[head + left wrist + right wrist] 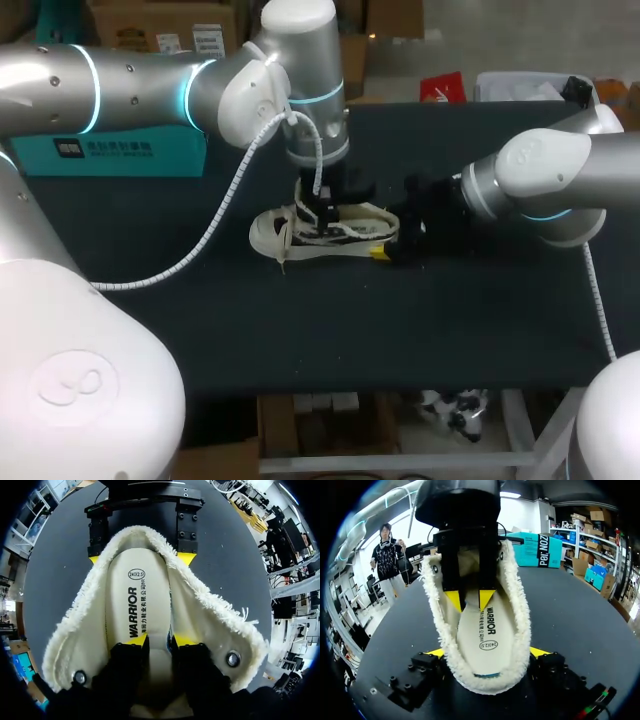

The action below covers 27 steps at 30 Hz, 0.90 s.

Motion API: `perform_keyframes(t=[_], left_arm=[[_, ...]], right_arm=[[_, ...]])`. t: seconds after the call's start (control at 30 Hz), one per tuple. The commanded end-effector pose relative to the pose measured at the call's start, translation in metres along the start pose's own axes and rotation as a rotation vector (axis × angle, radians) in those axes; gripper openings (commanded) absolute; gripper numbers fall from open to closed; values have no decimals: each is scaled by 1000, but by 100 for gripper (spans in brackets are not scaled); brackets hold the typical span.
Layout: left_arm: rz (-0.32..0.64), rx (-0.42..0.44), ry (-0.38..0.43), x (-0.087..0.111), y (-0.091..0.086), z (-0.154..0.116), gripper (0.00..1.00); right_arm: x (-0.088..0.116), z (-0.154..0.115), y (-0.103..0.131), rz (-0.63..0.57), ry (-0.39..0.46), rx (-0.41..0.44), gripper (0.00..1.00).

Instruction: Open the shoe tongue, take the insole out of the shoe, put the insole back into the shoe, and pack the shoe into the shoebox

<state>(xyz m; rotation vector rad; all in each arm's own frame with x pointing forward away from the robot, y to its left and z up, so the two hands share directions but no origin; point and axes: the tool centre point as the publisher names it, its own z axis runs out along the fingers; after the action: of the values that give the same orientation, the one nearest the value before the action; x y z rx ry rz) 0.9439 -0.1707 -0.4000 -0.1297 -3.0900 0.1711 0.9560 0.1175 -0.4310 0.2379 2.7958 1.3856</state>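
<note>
Two yellow tips of the left pincer [160, 640] stand slightly parted, gripping nothing, set down on the insole [135, 595] inside the fleece-lined shoe [320, 232]. The right pincer [487, 652] clamps the shoe's heel from both sides. The shoe lies mid-desk [450, 320], a teal box [110, 150] behind it.

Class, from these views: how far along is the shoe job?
Done: shoe spread open. In hand: right gripper clamps its heel; left gripper is down at the insole, which lies inside. Left: packing into the teal shoebox; whether the insole was already out is unclear.
</note>
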Motion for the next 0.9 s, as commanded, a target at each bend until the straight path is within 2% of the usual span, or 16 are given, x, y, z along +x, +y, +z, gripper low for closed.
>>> perform_keyframes(t=[0.03, 0.33, 0.5, 0.57, 0.6, 0.63, 0.67, 0.9], left_arm=[[1, -10, -37, -11, 3, 71, 35], [15, -8, -82, -45, 7, 92, 36], [25, -15, -100, -57, 9, 103, 35], [29, -17, -105, -62, 8, 105, 28], [30, -17, -106, -64, 8, 106, 18], [32, -16, -110, -65, 7, 105, 3], [35, -14, -111, -67, 7, 104, 0], [53, 4, -133, -69, -1, 77, 0]], right_arm=[[-1, 3, -2, 1, 1, -1, 0], [-1, 3, -2, 1, 1, -1, 0], [-1, 3, -2, 1, 1, -1, 0], [-1, 3, -2, 1, 1, -1, 0], [-1, 3, -2, 1, 1, -1, 0], [-1, 3, -2, 1, 1, -1, 0], [-1, 3, -2, 1, 1, -1, 0], [-1, 3, -2, 1, 1, -1, 0]])
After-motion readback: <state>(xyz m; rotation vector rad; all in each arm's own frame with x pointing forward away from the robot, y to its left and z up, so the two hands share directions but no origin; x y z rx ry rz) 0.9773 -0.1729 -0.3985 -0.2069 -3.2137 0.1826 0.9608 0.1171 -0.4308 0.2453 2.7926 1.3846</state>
